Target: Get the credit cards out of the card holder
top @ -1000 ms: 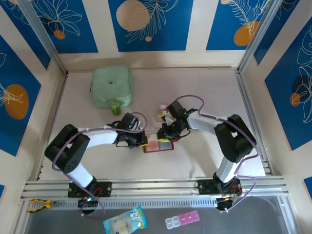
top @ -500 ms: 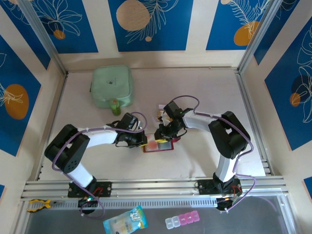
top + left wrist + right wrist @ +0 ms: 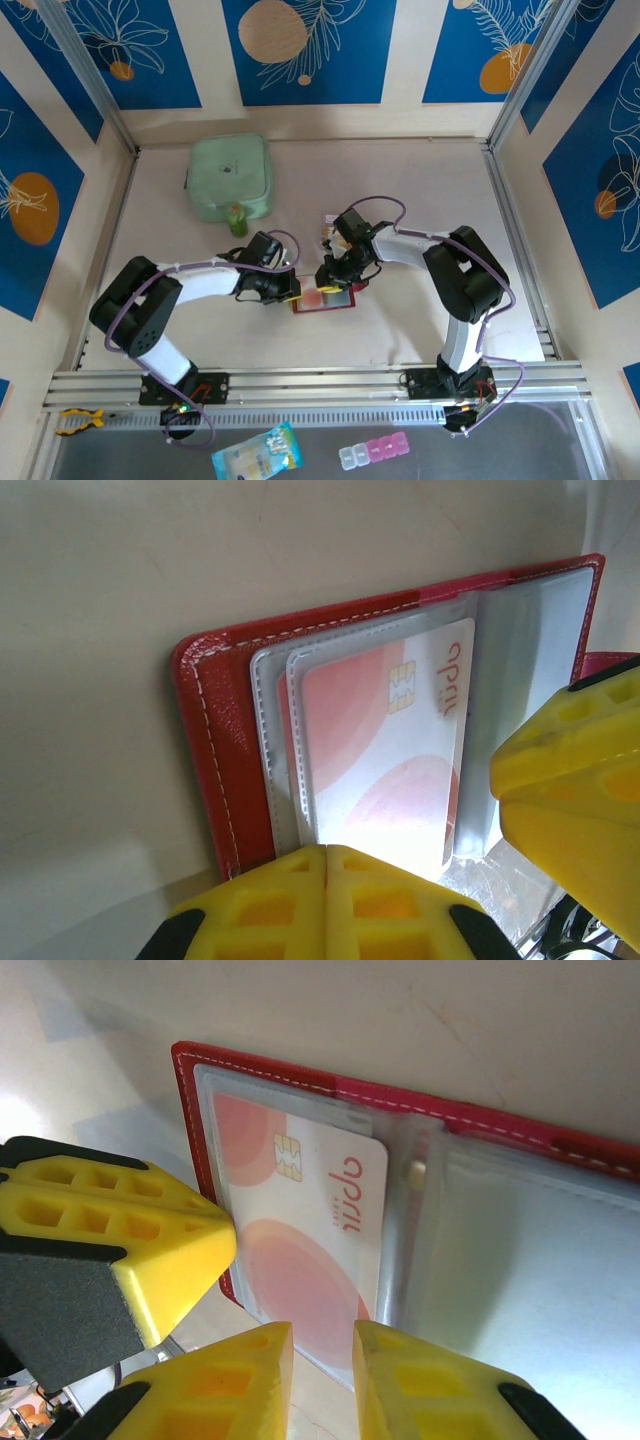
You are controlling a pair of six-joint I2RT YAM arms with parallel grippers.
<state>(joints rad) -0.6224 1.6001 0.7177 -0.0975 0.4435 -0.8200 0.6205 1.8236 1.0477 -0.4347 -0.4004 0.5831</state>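
The dark red card holder (image 3: 338, 300) lies open on the table between the two arms. A whitish credit card with red circles (image 3: 385, 750) sits in its clear left sleeve, also seen as the card (image 3: 300, 1215) in the right wrist view. My left gripper (image 3: 327, 855) is shut, and its tips press on the holder's near left edge with nothing between them. My right gripper (image 3: 322, 1345) hovers over the card's near edge, jaws a narrow gap apart and holding nothing. Small tan cards (image 3: 328, 236) lie on the table just behind the right gripper (image 3: 332, 274).
A mint-green square pouch (image 3: 231, 178) stands at the back left, with a small green object (image 3: 237, 218) in front of it. On the front ledge lie a blue packet (image 3: 257, 452) and a pill box (image 3: 373, 452). Metal rails border both sides of the table.
My right gripper has shifted a little to the left over the open holder, onto the card side. The left gripper has stayed shut in the same place.
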